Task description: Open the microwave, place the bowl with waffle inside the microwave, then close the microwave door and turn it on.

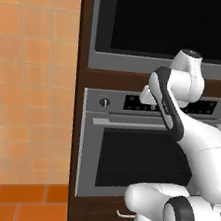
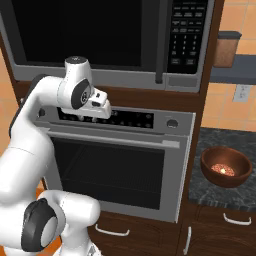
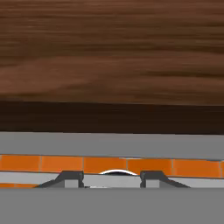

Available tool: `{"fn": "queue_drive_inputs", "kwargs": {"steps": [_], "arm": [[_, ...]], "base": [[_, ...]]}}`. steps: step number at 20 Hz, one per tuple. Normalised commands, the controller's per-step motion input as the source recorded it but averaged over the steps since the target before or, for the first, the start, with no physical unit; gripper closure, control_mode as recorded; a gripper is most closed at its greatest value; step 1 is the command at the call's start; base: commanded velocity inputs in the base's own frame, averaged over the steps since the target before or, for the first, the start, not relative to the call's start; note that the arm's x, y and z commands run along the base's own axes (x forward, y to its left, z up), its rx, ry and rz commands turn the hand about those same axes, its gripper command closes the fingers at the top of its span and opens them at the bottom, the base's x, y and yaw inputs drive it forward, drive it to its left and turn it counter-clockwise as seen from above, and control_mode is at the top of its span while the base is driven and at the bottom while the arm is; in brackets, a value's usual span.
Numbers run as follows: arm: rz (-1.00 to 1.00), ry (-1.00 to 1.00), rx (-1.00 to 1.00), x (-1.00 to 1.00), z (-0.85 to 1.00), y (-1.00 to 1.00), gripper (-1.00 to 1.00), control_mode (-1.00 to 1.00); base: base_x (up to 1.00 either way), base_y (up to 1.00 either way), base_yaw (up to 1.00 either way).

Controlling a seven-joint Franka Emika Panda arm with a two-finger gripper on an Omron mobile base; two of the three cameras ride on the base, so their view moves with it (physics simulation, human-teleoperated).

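The microwave [image 2: 125, 77] is built into the wood cabinet above the oven, and its black glass microwave door [image 2: 85, 30] is shut. In the left base view the same door [image 1: 162, 19] fills the top. The reddish-brown bowl [image 2: 227, 182] stands on the dark counter at the right with the waffle [image 2: 222, 169] inside. My gripper [image 2: 105, 107] hovers at the wood strip between microwave and oven, far left of the bowl. In the hand view its fingertips [image 3: 70, 177] stand apart, empty, facing wood grain; the gripper [image 3: 111, 179] is open.
The oven [image 2: 115, 170] with knobs and a bar handle sits under the microwave. A vertical handle [image 2: 160, 47] and keypad [image 2: 182, 30] are on the microwave's right side. A jar [image 2: 226, 49] rests on a shelf at the right. An orange tiled wall [image 1: 26, 79] is to the left.
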Motion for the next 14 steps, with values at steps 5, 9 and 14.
{"fn": "queue_drive_inputs", "kwargs": {"steps": [5,9,14], "arm": [[-0.03,-0.11,0.07,-0.01,0.00,-0.36,-1.00,-1.00],[-0.11,-0.45,0.34,-0.09,0.53,-0.85,-1.00,-1.00],[-0.08,-0.52,0.04,-0.34,1.00,-0.44,-1.00,-1.00]], "base": [[0.00,0.00,0.00],[0.00,0.00,0.00],[0.00,0.00,0.00]]}}
